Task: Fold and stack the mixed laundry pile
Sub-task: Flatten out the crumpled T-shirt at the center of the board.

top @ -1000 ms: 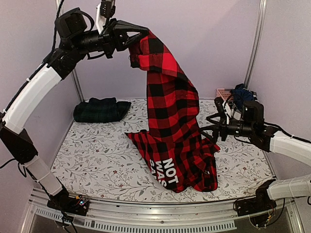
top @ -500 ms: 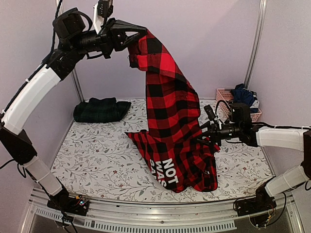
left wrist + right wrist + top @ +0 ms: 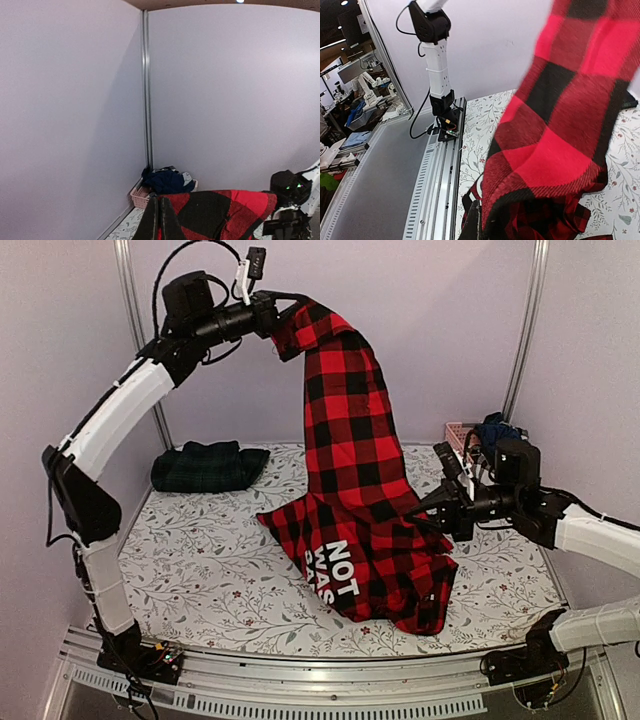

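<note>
Overhead, left gripper clamps one checked shirt, right gripper pinches it, one tartan piece

Top view: even, diffuse overhead light, no glare. Flannel shirt crisp, colours saturated; only a faint soft shadow under its hem on tabletop. Front rail below shirt bowed by wide lens. Left wrist: sharp, walls evenly lit, small bright lamp spot at top edge above shirt. Right wrist: shirt close to lens, soft and slightly smeared; dim back room left of shirt, ceiling light there blown out.
</note>
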{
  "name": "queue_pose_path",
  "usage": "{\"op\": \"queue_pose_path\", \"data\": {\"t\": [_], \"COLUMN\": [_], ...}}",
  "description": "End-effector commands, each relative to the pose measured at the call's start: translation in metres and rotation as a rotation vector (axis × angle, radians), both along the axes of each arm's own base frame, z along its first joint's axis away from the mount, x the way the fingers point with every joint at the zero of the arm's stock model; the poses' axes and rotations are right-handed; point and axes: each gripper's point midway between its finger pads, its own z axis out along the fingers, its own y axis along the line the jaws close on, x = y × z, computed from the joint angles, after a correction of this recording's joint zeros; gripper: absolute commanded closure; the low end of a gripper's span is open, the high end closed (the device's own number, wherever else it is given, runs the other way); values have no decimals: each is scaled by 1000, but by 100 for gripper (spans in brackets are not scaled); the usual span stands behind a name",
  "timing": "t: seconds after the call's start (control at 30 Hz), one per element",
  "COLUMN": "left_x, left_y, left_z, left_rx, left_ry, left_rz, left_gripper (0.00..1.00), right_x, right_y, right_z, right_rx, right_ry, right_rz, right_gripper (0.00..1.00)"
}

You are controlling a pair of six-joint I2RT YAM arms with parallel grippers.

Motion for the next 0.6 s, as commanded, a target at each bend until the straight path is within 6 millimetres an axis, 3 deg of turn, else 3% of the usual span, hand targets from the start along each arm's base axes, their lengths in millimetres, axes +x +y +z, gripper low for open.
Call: {"op": "queue_pose_path", "data": {"t": [0.0, 0.03, 0.07, 0.13, 0.23, 0.27, 0.3, 0.37, 0.43, 0.57], "left_x": [124, 134, 140, 141, 124, 111, 99, 81, 71, 62], "left_y": [-22, -27, -28, -23, 1, 14, 28, 51, 68, 83], "left_z": [-163, -188, -208, -239, -251, -267, -266, -256, -268, -336], "left_rx": [180, 219, 256, 320, 326, 323, 294, 231, 244, 401], "left_ry": [395, 437, 469, 525, 520, 519, 495, 436, 444, 556], "left_rz": [219, 225, 229, 231, 274, 291, 306, 325, 342, 378], "left_gripper": [100, 89, 71, 43, 18, 8, 1, 0, 0, 0], "right_x": [-7, -5, -2, 9, 29, 33, 33, 32, 32, 39], "right_y": [-15, -19, -25, -39, -70, -80, -91, -107, -119, -134], "right_z": [38, 42, 46, 51, 65, 71, 83, 98, 105, 100], "right_rx": [20, 19, 12, -8, -38, -38, -18, -10, -23, -92], "right_ry": [-42, -53, -63, -75, -122, -142, -179, -242, -279, -275], "right_rz": [-103, -143, -197, -308, -518, -582, -641, -726, -784, -871], "right_gripper": [100, 100, 100, 100, 100, 100, 100, 100, 100, 100]}}
